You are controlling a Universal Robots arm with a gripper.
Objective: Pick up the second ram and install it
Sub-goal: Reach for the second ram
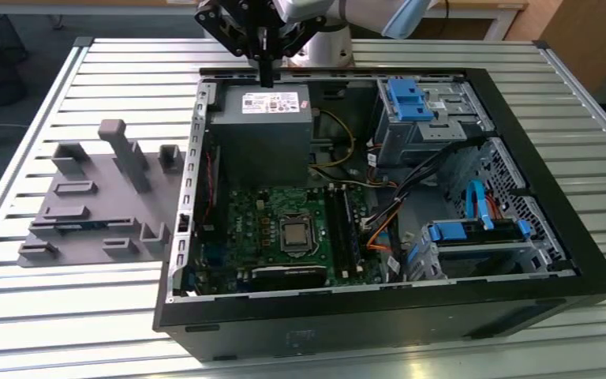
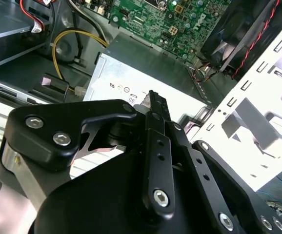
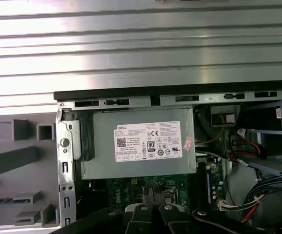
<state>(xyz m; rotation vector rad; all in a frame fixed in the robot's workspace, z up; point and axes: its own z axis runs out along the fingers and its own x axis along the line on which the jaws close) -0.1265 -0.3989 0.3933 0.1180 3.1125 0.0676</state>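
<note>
The gripper (image 2: pixel 154 99) is a matte black linkage of rounded plates, pinned with silver socket-head screws (image 2: pixel 53 139). Its narrow fingers (image 2: pixel 158 146) carry a row of small holes. Above the gripper, the exterior view shows the arm (image 1: pixel 308 11) – silver-grey tubing with a light-blue joint cap (image 1: pixel 403 20).

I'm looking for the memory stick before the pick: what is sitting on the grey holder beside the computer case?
The second ram, a thin dark-blue stick, lies in a slot of the grey holder; its other slots look bare. The raised posts hide whatever is behind them.
</note>
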